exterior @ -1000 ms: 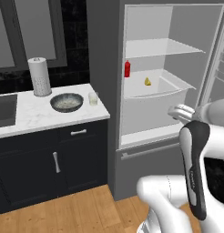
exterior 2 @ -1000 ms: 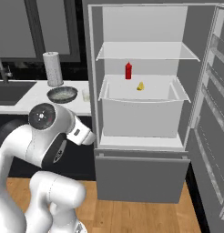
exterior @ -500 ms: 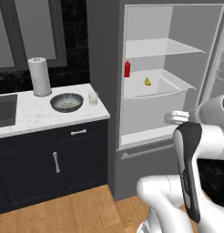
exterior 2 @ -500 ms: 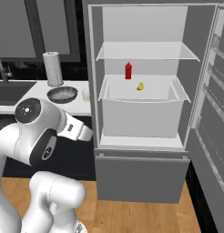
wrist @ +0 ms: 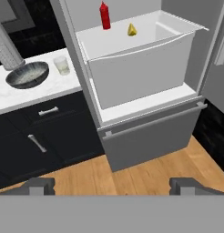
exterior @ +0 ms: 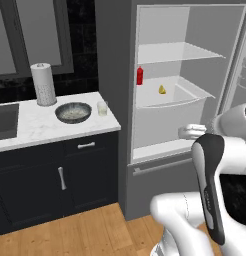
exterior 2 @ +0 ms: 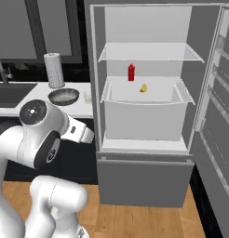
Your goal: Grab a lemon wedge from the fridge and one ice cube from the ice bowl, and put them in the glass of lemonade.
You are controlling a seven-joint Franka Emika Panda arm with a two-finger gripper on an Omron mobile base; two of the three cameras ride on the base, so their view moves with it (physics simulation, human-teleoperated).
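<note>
Currently at first step: approaching open matte grey fridge (exterior 2: 149,116), two-finger gripper (wrist: 113,185) spread apart, empty. Next: reach toward tiny yellow lemon wedge (wrist: 131,29) at twelve o'clock, beside small red bottle (wrist: 104,15).

Fridge (exterior 2: 100,93) door open, front approach to my claw (wrist: 111,184) unblocked. Lemon wedge (exterior 2: 143,88) on shelf behind white drawer (exterior 2: 144,121) front; red bottle (exterior 2: 131,72) just beside, to its left. Glass shelf (exterior 2: 151,59) caps room above. On table (exterior: 40,127), ice bowl (exterior: 73,112) near glass of lemonade (exterior: 102,108), paper-towel roll (exterior: 43,84) behind; open from above.
</note>
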